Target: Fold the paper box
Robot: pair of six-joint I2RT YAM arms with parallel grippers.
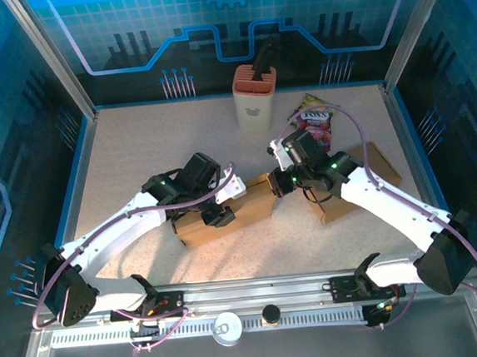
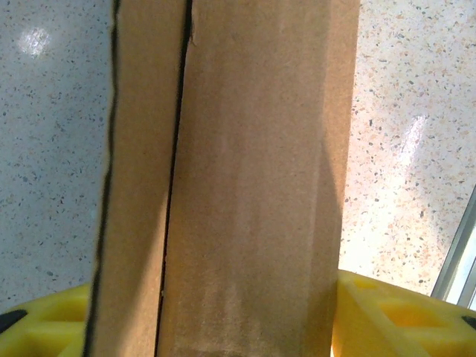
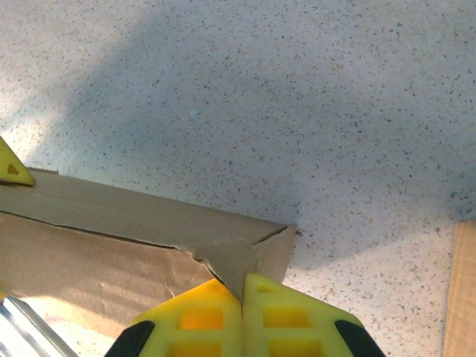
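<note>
Paper box (image 1: 253, 204) is held up above mid-tabletop, long side running left to right, with both your tools on it. Left tool (image 1: 215, 216) straddles the box's left half. Its yellow fingers (image 2: 387, 309) are spread, one each side of the brown wall and right up against it; gripping or just beside, can't tell. A seam runs the length of the box in that wrist view. Right tool (image 3: 242, 316) is pressed together, tips touching the folded flap at the box's right end; whether cardboard is caught between them, can't tell.

Just right of it, under your right arm, a flat cardboard piece (image 1: 381, 168) lies on the tabletop (image 1: 119, 155), apart from the box. The tabletop is pale, speckled and glossy, with light glare near the left tool. Further back stands a cream holder (image 1: 254, 93) with a pink top, a colourful snack packet (image 1: 317, 121) beside it. Aluminium rail (image 1: 266, 297) along the near edge carries the arm bases. Blue printed panels (image 1: 332, 11) wall in the cell on three sides.
</note>
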